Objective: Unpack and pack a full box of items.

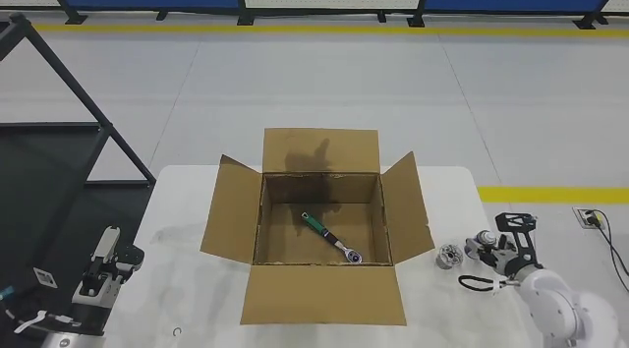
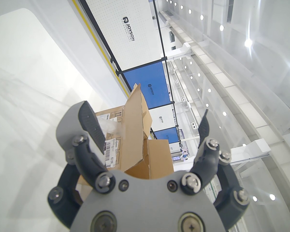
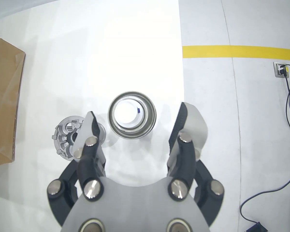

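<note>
Black-padded left claw (image 2: 146, 112), wide open, empty, faces cardboard box (image 1: 322, 294); green-handled ratchet (image 1: 329, 237) inside; toothed hub (image 3: 64, 136) beside, spray can between fingers of closing right claw (image 3: 137, 112); unpacking seemingly near done, ratchet next, gripped by its handle.

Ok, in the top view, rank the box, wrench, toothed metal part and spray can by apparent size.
Largest: the box.
Next: the wrench inside it.
Last: the toothed metal part and the spray can, both small beside the box. They look about alike, so I won't rank them.
</note>
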Robot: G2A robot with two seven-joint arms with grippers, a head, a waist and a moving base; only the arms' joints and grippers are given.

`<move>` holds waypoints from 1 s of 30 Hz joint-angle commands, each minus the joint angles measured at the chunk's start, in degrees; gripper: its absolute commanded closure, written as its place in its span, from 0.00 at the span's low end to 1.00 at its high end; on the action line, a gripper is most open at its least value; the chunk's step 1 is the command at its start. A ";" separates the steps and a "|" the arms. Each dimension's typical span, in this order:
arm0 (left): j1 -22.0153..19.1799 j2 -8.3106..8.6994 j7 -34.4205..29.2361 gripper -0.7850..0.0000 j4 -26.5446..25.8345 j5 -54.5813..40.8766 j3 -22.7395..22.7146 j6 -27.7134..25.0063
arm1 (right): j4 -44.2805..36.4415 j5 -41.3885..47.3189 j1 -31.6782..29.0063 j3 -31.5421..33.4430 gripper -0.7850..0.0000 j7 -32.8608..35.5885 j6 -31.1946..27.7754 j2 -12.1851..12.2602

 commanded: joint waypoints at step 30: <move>0.00 0.00 0.00 0.00 0.00 0.00 0.00 0.00 | -49.37 13.19 -6.15 -9.93 1.00 8.95 -3.29 1.69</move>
